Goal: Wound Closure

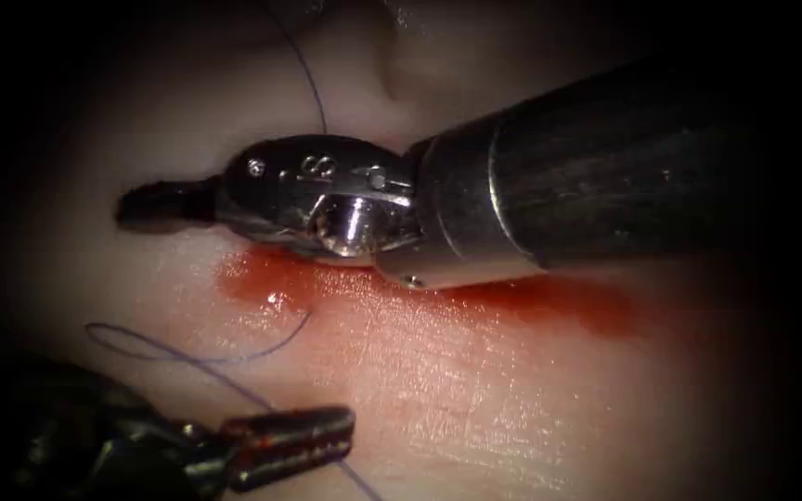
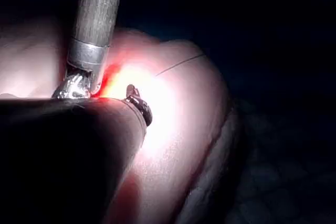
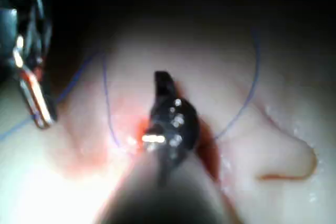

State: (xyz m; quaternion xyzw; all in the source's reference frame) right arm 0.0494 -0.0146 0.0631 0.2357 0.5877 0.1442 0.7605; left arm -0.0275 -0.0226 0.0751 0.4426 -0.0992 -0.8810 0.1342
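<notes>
The tissue (image 1: 475,399) is the biggest thing, pale and shiny, and its edges fade into dark so its full shape is hard to see. The right tool (image 1: 155,204) comes in from the right on a thick dark shaft and lies low across the tissue. Its shiny metal wrist has small marks stamped on it, maybe an "8" or an "S", but they cannot be read for sure. Its fingers are dark and look pressed together at the tip, with nothing seen between them; the tip blends into the shadow, so what it touches is hard to tell. Red fluid (image 1: 345,297) spreads on the tissue just below this tool, and the tool hides the cut under it. The left tool (image 1: 290,445) sits near the bottom left, mostly lost in the dark. Its fingers look closed, and the thread (image 1: 225,357) runs right by them, but it is not clear if they pinch it. The thin blue thread makes a loop on the tissue left of the red fluid, and another piece runs up behind the right tool. The needle cannot be made out anywhere, so where it is cannot be told.
</notes>
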